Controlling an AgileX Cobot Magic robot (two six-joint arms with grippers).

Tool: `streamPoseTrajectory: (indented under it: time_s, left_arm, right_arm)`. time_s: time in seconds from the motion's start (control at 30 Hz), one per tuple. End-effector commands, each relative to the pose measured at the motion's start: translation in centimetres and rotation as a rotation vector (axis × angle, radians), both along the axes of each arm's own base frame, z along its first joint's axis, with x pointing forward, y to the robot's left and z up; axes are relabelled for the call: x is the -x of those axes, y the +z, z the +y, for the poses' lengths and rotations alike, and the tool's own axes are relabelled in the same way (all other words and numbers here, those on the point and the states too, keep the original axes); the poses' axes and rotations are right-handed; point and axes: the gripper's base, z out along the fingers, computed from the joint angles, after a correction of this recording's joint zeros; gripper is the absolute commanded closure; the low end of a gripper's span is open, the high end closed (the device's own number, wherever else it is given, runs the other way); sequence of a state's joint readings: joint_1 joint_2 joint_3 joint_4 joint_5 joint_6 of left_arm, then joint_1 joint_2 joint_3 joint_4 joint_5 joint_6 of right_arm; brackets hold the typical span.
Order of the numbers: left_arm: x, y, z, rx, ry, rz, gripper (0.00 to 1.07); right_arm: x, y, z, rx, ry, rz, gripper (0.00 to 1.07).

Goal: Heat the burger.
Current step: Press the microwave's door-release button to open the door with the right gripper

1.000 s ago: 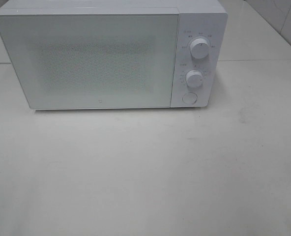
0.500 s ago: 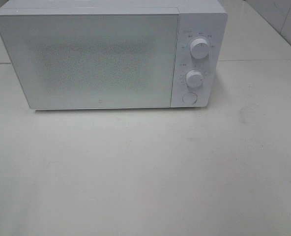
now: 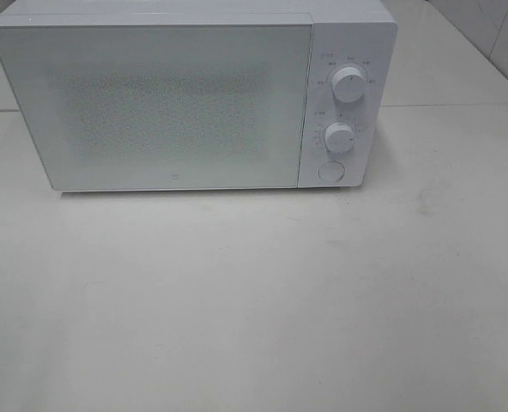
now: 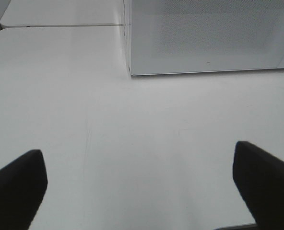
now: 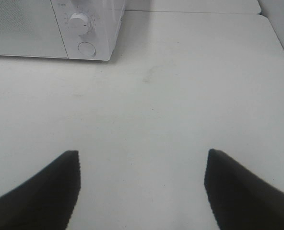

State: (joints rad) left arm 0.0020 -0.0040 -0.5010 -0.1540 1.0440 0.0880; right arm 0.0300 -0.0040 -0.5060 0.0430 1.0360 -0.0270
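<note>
The burger is out of view in every frame. A white microwave (image 3: 194, 94) stands at the back of the white table (image 3: 254, 300) with its door shut. It also shows in the left wrist view as the microwave (image 4: 209, 36) and in the right wrist view as the microwave (image 5: 51, 26). My left gripper (image 4: 139, 187) hangs open over bare table in front of the microwave's left corner. My right gripper (image 5: 142, 184) is open too, over bare table in front of the control panel side. Neither gripper shows in the exterior high view.
The microwave panel carries an upper knob (image 3: 347, 84), a lower knob (image 3: 340, 137) and a round button (image 3: 330, 171). A second table surface (image 3: 460, 60) adjoins behind on the right, with a seam running across.
</note>
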Motion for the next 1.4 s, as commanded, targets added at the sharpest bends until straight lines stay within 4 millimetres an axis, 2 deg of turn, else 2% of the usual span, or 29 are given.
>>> streamPoseTrajectory:
  time_s: [0.03, 0.23, 0.37, 0.47, 0.7, 0.77, 0.87, 0.93, 1.1, 1.4]
  left_arm:
    - [0.3, 0.0, 0.0, 0.003, 0.004, -0.026, 0.05]
    - [0.3, 0.0, 0.0, 0.001, 0.005, -0.026, 0.05]
    - [0.3, 0.0, 0.0, 0.001, 0.005, -0.026, 0.05]
    - [0.3, 0.0, 0.0, 0.002, 0.005, -0.026, 0.05]
    - [0.3, 0.0, 0.0, 0.001, 0.005, -0.026, 0.05]
    - [0.3, 0.0, 0.0, 0.001, 0.005, -0.026, 0.05]
    - [0.3, 0.0, 0.0, 0.001, 0.005, -0.026, 0.05]
    - [0.3, 0.0, 0.0, 0.001, 0.005, -0.026, 0.05]
    - [0.3, 0.0, 0.0, 0.001, 0.005, -0.026, 0.05]
    - [0.3, 0.0, 0.0, 0.001, 0.005, -0.026, 0.05]
  right_arm:
    - [0.4, 0.0, -0.1, -0.003, -0.018, -0.027, 0.37]
    - [0.4, 0.0, -0.1, -0.003, -0.018, -0.027, 0.36]
    - [0.4, 0.0, -0.1, -0.010, -0.021, -0.027, 0.28]
    - [0.2, 0.0, -0.1, -0.010, -0.022, -0.012, 0.27]
    - [-1.0, 1.1, 0.0, -0.050, -0.046, -0.006, 0.29]
    - [-1.8, 1.9, 0.0, -0.063, -0.052, -0.063, 0.29]
    - [-2.4, 2.2, 0.0, -0.065, -0.052, -0.077, 0.30]
    - [-3.6, 2.3, 0.0, -0.067, -0.053, -0.078, 0.31]
    - [-5.2, 2.3, 0.0, -0.069, -0.055, -0.074, 0.31]
    - [-9.5, 1.7, 0.1, -0.087, -0.072, -0.030, 0.31]
